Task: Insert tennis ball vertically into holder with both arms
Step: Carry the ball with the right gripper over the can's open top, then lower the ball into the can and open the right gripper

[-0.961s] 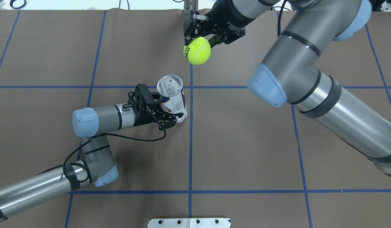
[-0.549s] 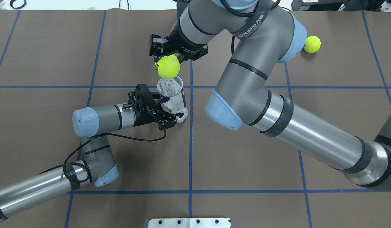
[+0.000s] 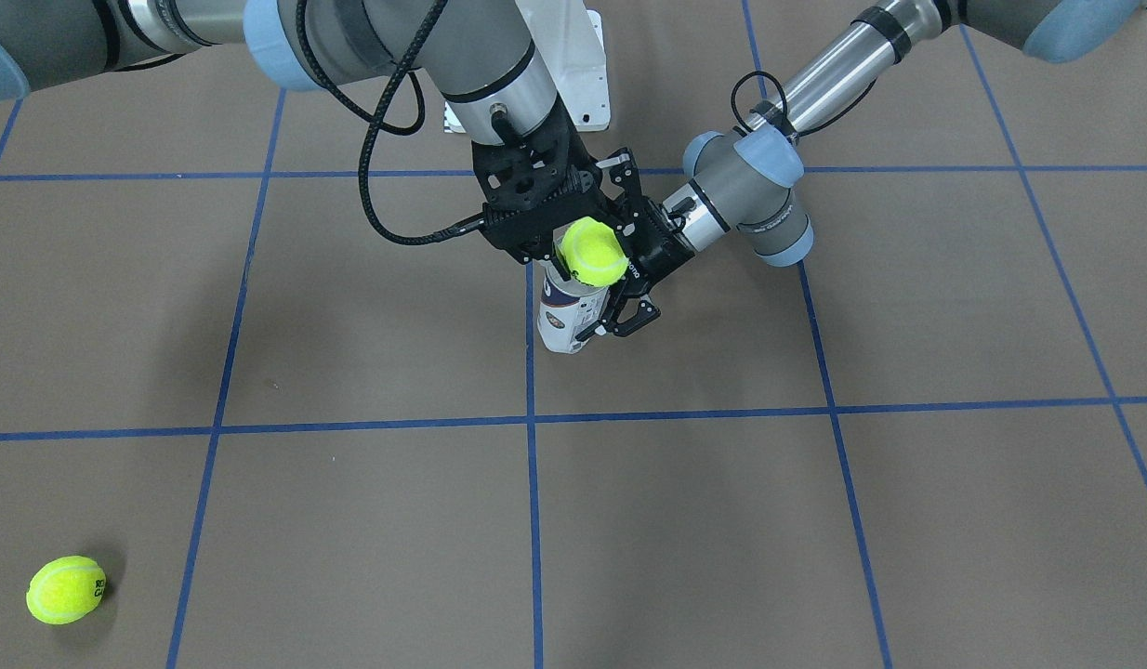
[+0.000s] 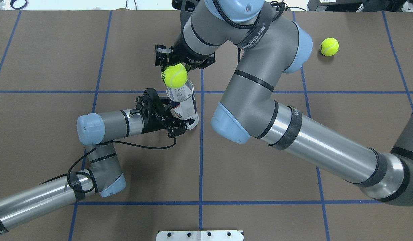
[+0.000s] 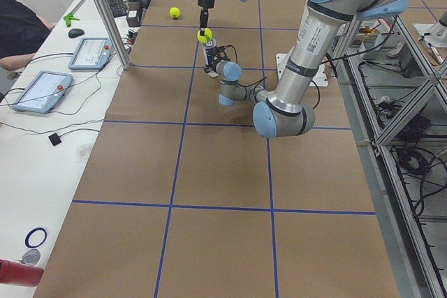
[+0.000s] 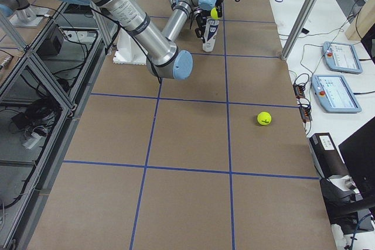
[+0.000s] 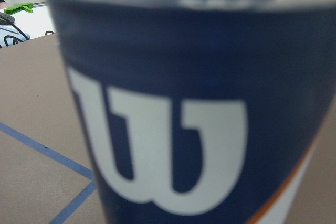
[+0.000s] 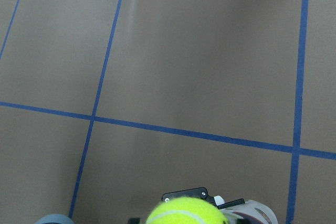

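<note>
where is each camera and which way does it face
Overhead exterior: behind the robot, looking forward and down; left arm with left gripper on the holder, right arm with right gripper holding the tennis ball.
Front-facing: across the table, facing the robot; both arms, mirrored.
Exterior left: table's left end; left arm nearest.
Exterior right: opposite end; right arm nearest.
Left wrist: close on the holder's label; no body.
Right wrist: down past the tennis ball onto the table.
Shared: overhead and front-facing show the loose ball.

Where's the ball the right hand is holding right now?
Overhead view, left of centre: the held tennis ball is in the right hand, just over the open top of the holder.
</note>
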Motion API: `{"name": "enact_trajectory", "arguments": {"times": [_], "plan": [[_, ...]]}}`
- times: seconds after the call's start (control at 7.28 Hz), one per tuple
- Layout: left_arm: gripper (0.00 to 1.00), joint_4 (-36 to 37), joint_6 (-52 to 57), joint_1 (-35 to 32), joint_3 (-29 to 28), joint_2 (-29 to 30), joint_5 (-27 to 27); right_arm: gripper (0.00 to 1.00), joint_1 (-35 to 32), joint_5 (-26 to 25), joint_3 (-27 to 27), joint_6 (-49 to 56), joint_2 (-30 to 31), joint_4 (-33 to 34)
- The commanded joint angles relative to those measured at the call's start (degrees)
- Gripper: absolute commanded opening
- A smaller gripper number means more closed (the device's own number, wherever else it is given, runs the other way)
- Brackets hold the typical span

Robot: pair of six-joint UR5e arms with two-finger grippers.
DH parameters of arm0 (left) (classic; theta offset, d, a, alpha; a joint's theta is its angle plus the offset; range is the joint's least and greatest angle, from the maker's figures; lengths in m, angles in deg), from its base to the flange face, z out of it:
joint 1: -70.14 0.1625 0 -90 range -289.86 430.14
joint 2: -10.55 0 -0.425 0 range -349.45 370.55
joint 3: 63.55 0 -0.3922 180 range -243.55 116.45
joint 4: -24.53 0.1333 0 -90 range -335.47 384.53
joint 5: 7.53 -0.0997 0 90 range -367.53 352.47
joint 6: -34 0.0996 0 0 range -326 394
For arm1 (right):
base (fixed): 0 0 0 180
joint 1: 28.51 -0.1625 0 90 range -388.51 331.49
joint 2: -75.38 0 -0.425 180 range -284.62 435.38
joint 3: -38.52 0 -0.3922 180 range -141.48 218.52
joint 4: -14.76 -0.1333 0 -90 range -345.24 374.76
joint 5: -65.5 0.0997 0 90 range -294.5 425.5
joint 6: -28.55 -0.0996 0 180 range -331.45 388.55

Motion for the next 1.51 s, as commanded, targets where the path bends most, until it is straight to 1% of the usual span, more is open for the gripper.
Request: {"name": "enact_trajectory", "arguments": {"times": [0.0,0.14,0.27,0.41,0.55,0.69,1.1,1.37], "plan": [[0.76,0.0,0.0,0.0,-0.06,-0.08,0.01,0.0,0.0,-0.02,0.59,0.06,1.06,-0.08],[0.76,0.0,0.0,0.0,-0.06,-0.08,-0.08,0.0,0.08,-0.02,0.68,0.06,0.98,-0.08],[0.76,0.0,0.0,0.0,-0.06,-0.08,-0.08,0.04,0.0,-0.02,0.86,-0.72,0.98,-0.08],[0.76,0.09,0.0,0.0,-0.06,0.0,-0.08,0.41,0.17,-0.02,0.86,-0.82,0.98,-0.08],[0.76,0.09,0.0,0.0,-0.06,0.0,-0.08,0.82,0.17,-0.1,0.86,-0.82,0.98,-0.08],[0.76,0.09,0.0,0.0,-0.06,0.0,-0.08,0.98,0.17,-0.19,0.86,-0.82,1.07,-0.08],[0.76,0.18,0.0,0.0,-0.06,0.0,-0.08,0.99,0.17,-0.63,1.47,-0.91,1.25,0.01],[0.93,0.26,0.0,0.0,-0.06,0.0,-0.08,0.99,0.17,-0.63,1.91,-0.91,1.51,0.1]]}}
